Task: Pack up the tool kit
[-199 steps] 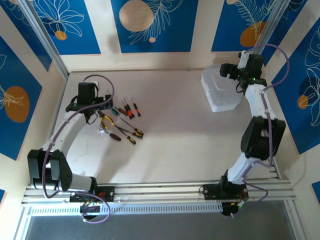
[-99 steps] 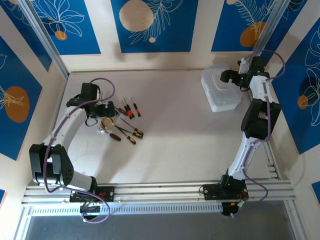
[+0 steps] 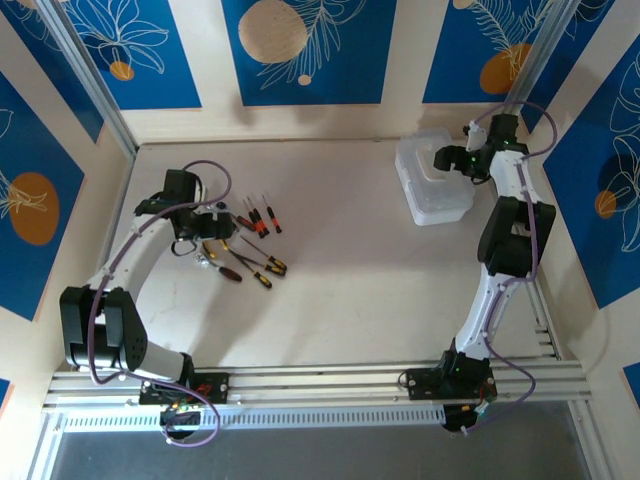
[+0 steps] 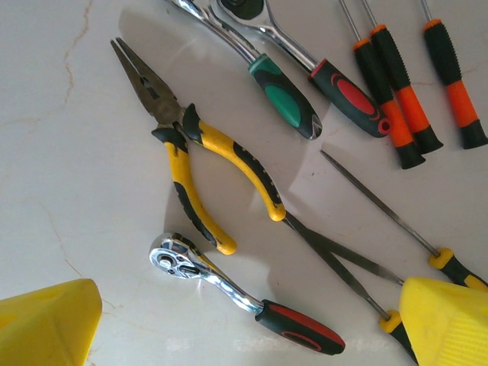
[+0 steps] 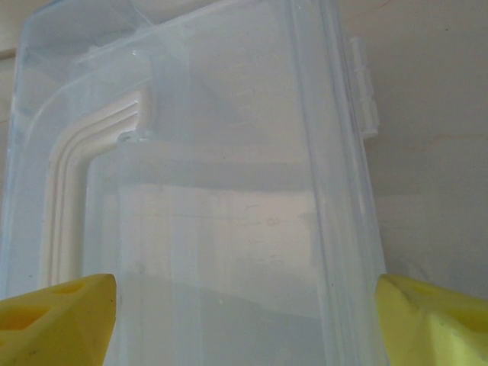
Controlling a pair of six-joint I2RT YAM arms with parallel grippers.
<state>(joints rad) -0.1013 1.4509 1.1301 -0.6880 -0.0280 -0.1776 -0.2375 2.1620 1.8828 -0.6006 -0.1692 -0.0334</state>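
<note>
A clear plastic case (image 3: pixel 432 185) sits at the far right of a pale surface (image 3: pixel 340 260), close to the back wall, and the tools that belong with it lie loose at the far left, well apart from it. Seen from the right wrist, the case (image 5: pixel 229 213) is see-through with rounded corners, a white ridged piece inside along its left side and a small tab on its right edge. The right gripper (image 3: pixel 447 158) hangs over the case; in its own view the right gripper (image 5: pixel 244 320) has its yellow fingers spread wide, one over the left part of the case and one just beside the right edge, and whether they touch the plastic cannot be told. Among the tools, yellow-handled pliers (image 4: pixel 183 133) lie partly open with the nose pointing away. Beside them lie a ratchet with a red and black handle (image 4: pixel 244 297), a green-handled tool (image 4: pixel 278 95), three orange and black screwdrivers (image 4: pixel 400 107) and thin yellow-collared screwdrivers (image 4: pixel 442 259). The left gripper (image 3: pixel 205 215) hovers just above this cluster, its fingers spread wide in the wrist view (image 4: pixel 244 328) and holding nothing. Blue panels with leaf patterns (image 3: pixel 310 50) line the walls.
</note>
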